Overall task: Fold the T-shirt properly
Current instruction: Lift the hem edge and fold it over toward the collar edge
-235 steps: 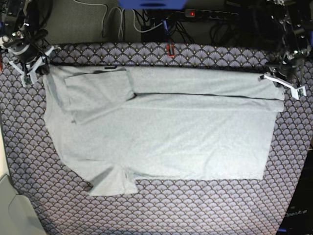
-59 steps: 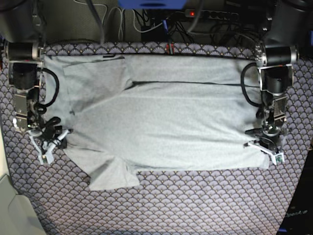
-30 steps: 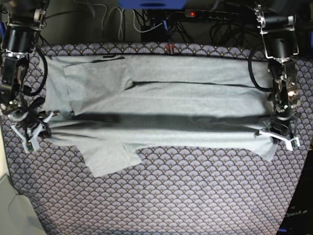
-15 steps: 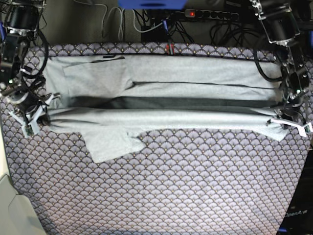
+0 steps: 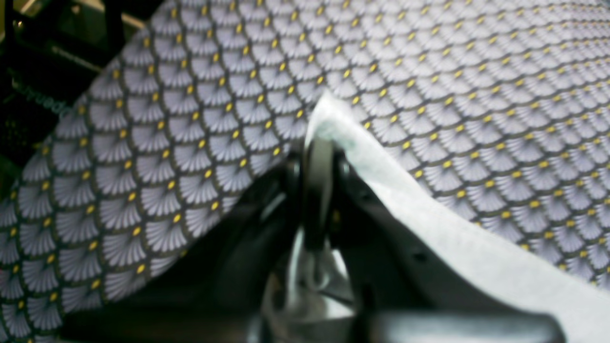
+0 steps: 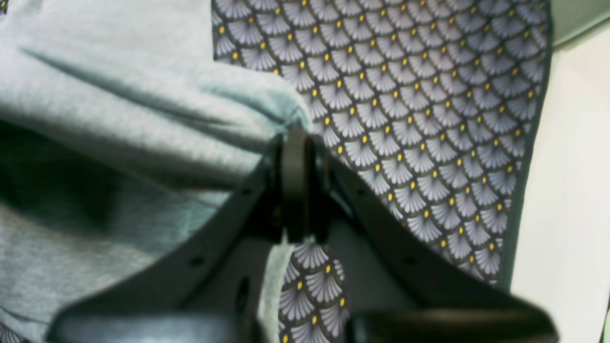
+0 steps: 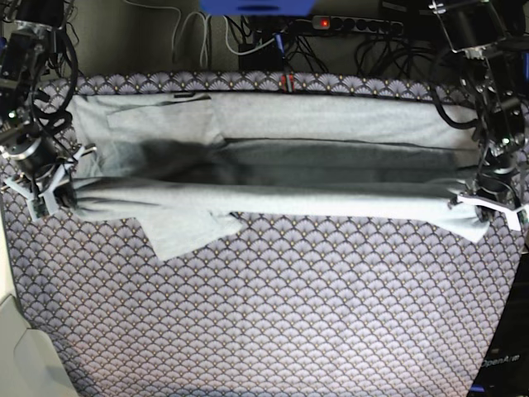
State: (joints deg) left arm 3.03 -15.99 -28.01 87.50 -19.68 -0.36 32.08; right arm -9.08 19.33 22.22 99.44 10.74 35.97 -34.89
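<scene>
The pale grey T-shirt (image 7: 273, 124) lies across the far half of the patterned tablecloth (image 7: 273, 306). Its near edge (image 7: 264, 201) is lifted off the table and stretched between both grippers, casting a dark shadow on the cloth below. A sleeve (image 7: 186, 231) hangs down near the left. My left gripper (image 7: 488, 207) is shut on the shirt's right corner (image 5: 333, 124). My right gripper (image 7: 48, 192) is shut on the shirt's left corner (image 6: 267, 114). In the left wrist view my gripper (image 5: 318, 147) pinches the cloth tip; in the right wrist view my gripper (image 6: 295, 143) pinches a bunched fold.
Cables and a power strip (image 7: 347, 25) lie behind the table's far edge. A pale grey surface (image 7: 21, 356) sits at the near left corner, also in the right wrist view (image 6: 572, 166). The tablecloth's near part (image 7: 289, 331) lies flat.
Both grippers have carried the shirt's near edge up and toward the far side. The lifted fold now sits farther back, and the sleeve has been dragged along.
</scene>
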